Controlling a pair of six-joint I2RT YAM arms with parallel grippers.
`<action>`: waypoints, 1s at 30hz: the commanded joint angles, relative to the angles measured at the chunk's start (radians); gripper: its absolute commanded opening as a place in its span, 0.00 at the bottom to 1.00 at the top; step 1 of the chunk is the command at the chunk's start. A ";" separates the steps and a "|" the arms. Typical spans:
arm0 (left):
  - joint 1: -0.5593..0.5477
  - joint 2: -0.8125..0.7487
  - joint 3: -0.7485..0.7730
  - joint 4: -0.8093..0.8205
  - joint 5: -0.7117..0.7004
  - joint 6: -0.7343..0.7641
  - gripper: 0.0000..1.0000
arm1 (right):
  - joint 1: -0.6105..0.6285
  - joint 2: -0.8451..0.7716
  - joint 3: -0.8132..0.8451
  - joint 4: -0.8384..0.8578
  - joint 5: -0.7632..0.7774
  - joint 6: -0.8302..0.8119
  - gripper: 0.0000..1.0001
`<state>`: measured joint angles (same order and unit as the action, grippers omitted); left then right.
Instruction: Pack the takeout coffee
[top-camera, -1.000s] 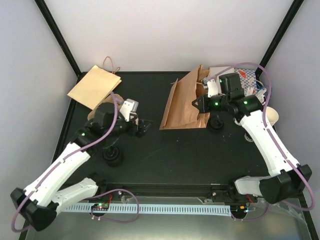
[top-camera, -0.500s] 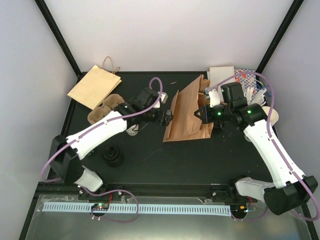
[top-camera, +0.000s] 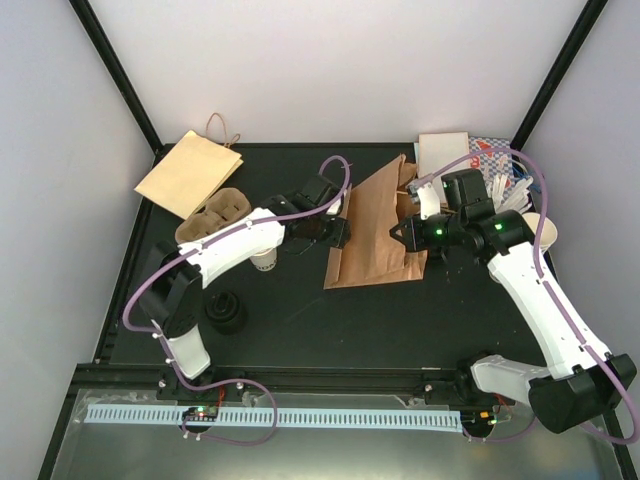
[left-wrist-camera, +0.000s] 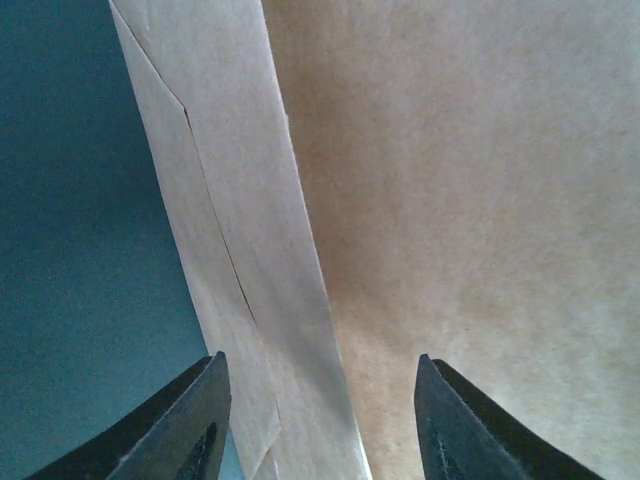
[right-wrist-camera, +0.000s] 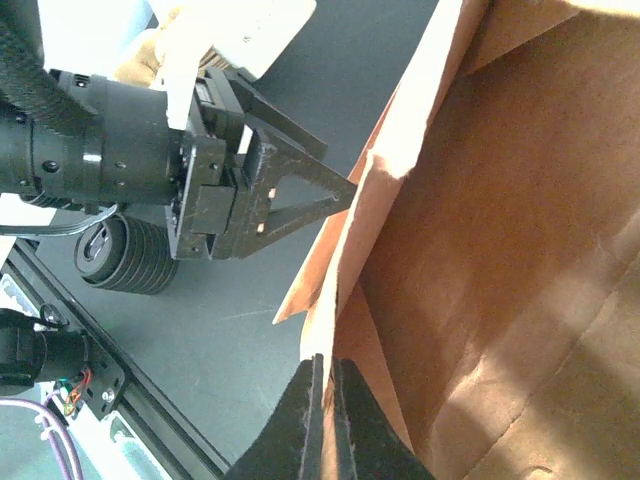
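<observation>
The takeout coffee (top-camera: 263, 261), a small white cup, sits on the black table, partly under my left forearm. A brown paper bag (top-camera: 375, 225) lies at the table's middle. My left gripper (top-camera: 338, 232) is at the bag's left edge. In the left wrist view its jaws (left-wrist-camera: 320, 425) stand apart, open, with the bag's side fold (left-wrist-camera: 260, 300) between them and touching neither. My right gripper (right-wrist-camera: 326, 378) is shut on the rim of the bag's mouth (right-wrist-camera: 350, 280), at the bag's right side (top-camera: 400, 236). The left gripper (right-wrist-camera: 290, 195) also shows in the right wrist view, next to the bag.
A brown cardboard cup carrier (top-camera: 213, 216) and a flat paper bag (top-camera: 190, 172) lie at the back left. A black ridged round piece (top-camera: 225, 313) stands near the left front. Napkins and packets (top-camera: 470, 152) and a cream cup (top-camera: 543, 230) sit at the back right.
My left arm swung right from beside the cup carrier to the bag's left edge, and its jaws narrowed. The right gripper kept its hold and the bag shifted slightly.
</observation>
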<state>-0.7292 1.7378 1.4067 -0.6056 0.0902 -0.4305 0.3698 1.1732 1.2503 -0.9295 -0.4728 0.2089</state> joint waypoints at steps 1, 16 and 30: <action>-0.007 0.031 0.044 -0.020 0.008 -0.012 0.46 | 0.005 -0.027 -0.007 0.001 0.006 -0.014 0.02; 0.013 0.036 0.038 -0.046 -0.020 -0.016 0.02 | 0.006 -0.050 0.001 -0.030 0.049 -0.016 0.03; 0.267 -0.266 -0.334 0.249 0.482 -0.047 0.02 | 0.003 -0.159 0.052 -0.084 0.075 0.034 0.01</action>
<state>-0.5205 1.5356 1.1454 -0.4835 0.3351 -0.4606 0.3698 1.0309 1.2602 -0.9985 -0.4126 0.2268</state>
